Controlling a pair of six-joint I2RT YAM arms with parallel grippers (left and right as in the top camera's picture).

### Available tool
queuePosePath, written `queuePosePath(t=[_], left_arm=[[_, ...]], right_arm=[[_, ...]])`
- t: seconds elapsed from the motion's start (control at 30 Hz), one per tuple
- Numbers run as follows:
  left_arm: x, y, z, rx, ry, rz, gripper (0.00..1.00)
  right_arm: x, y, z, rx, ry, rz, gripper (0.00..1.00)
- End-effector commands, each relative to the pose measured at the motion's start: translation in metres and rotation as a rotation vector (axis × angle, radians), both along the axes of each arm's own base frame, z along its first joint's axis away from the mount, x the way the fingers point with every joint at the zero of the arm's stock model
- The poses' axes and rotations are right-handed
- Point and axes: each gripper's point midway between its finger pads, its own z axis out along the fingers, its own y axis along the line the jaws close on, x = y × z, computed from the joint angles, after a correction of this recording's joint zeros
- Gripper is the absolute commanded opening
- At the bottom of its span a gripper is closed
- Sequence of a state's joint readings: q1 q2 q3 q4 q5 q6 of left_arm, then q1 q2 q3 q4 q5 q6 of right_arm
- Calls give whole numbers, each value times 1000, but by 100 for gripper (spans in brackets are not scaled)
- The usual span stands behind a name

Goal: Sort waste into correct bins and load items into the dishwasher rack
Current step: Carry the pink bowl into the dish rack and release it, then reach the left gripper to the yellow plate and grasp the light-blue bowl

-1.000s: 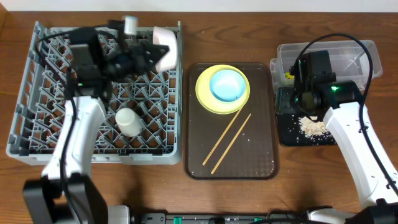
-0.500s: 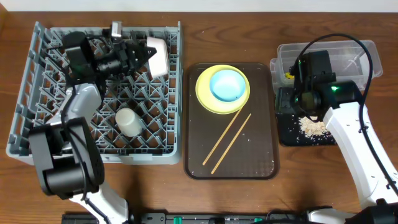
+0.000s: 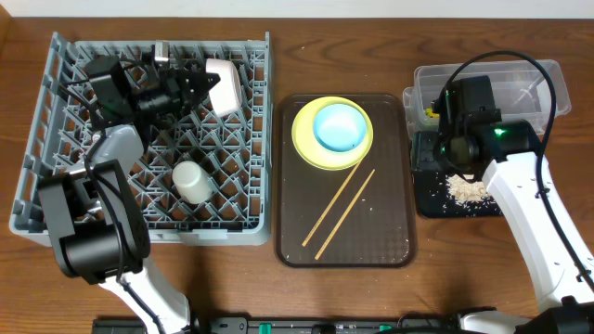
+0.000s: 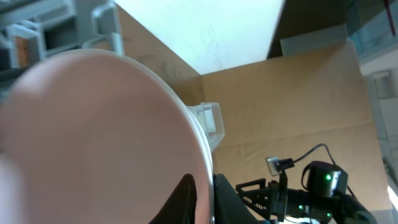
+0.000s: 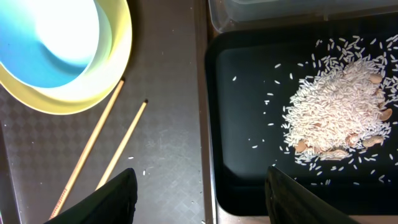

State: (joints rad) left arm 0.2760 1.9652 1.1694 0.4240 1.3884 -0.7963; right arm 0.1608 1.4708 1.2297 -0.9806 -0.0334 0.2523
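My left gripper (image 3: 200, 86) is shut on the rim of the white bowl (image 3: 224, 85), holding it tilted on edge over the back of the grey dishwasher rack (image 3: 56, 199); the bowl (image 4: 93, 137) fills the left wrist view. A small white cup (image 3: 191, 181) stands in the rack. The light blue bowl (image 3: 340, 127) sits on the yellow plate (image 3: 306, 148) on the brown tray (image 3: 390, 232), with two chopsticks (image 3: 340, 211) beside it. My right gripper (image 5: 199, 193) is open and empty above the edge of the black tray (image 5: 249, 168), which holds rice scraps (image 5: 339, 118). The clear tub (image 3: 548, 74) is behind it.
The brown serving tray lies between the rack and the bins. A few rice grains lie on it near the chopsticks (image 5: 99, 143). The right arm's body covers part of the clear tub and black tray in the overhead view.
My left gripper has swung the white bowl leftward and inward over the rack's back rows, away from the rack's right rim. The right arm has not moved.
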Motion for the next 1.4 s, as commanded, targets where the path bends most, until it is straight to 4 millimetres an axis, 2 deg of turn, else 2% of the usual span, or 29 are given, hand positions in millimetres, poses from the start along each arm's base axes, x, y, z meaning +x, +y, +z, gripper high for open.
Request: queuePosePath(t=[0.0,0.07,0.13,0.17,0.27,0.4,0.6,0.83,1.0,1.07,1.17,1.37], left_arm=[[9,13,-25,-1,66,55,17],[10,21,-25,2,66,77,39],[11,30,-24,3,56,95,51],[11,35,-24,3,56,104,63],[11,47,-24,0,59,132,80],[10,64,-19,4,48,169,86],[10,92,-1,36,8,258,87],[7,98,25,61,-50,281,87],[4,83,54,87,-102,275,88],[3,71,67,107,-114,283,88],[1,53,76,157,-105,310,88],[-13,4,68,419,-80,351,88]], right_arm=[[2,-3,10,-1,-26,-9,64],[1,-3,10,-1,-25,-9,64],[1,-3,10,-1,-25,-9,64],[1,-3,10,-1,-25,-9,64],[1,-3,10,-1,-25,-9,64],[1,-3,10,-2,-25,-9,64],[1,-3,10,-2,-25,-9,64],[1,-3,10,-2,-25,-9,64],[1,-3,10,-2,-25,-9,64],[1,-3,10,-2,-25,-9,64],[1,-3,10,-2,-25,-8,64],[1,-3,10,-6,-26,2,64]])
